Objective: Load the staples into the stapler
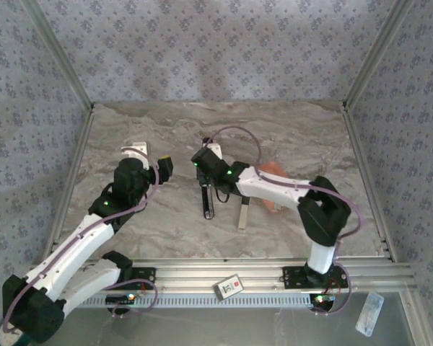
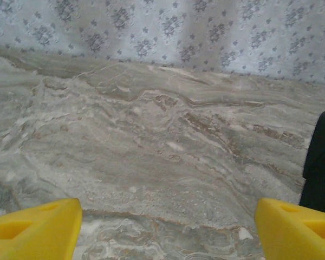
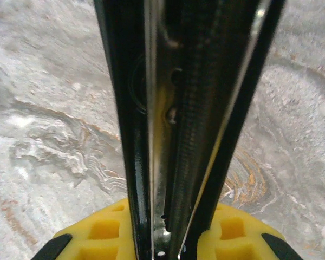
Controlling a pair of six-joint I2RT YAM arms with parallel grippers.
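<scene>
- Top view: stapler [image 1: 208,203], black, is recorded near the worktop [image 1: 289,137] centre, its far end pinched by the right gripper [image 1: 205,180]. A silver strip [image 1: 242,215] is laid near it, toward the right edge. The left gripper [image 1: 164,169] is held apart, toward the left edge.
- Left wrist: yellow fingers [image 2: 35,227] are spread wide above the worktop.
- Right wrist: fingers [image 3: 108,230] are pressed against the stapler's open metal channel.

Overhead camera looks down; wrist cameras (close) share its marble table [image 1: 289,137].
</scene>
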